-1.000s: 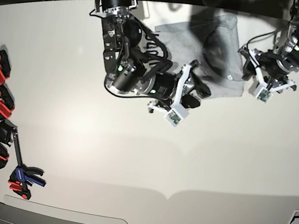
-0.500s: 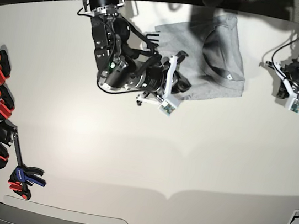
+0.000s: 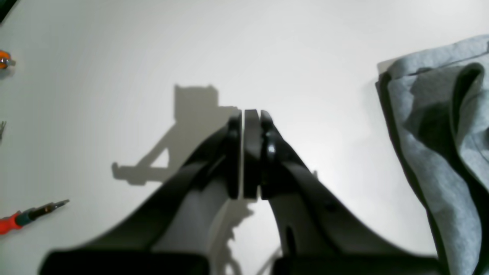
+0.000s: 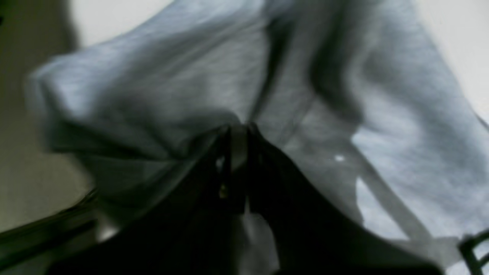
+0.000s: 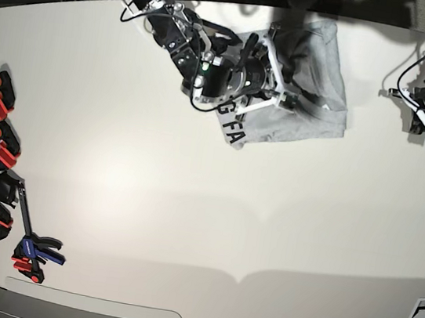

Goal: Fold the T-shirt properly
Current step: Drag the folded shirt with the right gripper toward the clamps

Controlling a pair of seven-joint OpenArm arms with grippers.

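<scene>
We've got the right gripper (image 4: pixel 238 131) shut empty above the grey T-shirt (image 5: pixel 309 93) at the table's (image 5: pixel 188 219) far edge, left gripper (image 3: pixel 244 118) closed empty just right of it

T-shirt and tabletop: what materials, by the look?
T-shirt: soft heathered grey knit, probably cotton jersey; it drapes and creases, matte, with printed black lettering on an upturned flap. Table: smooth off-white board, likely laminate or painted; faint sheen, crisp shadows, no grain.
</scene>
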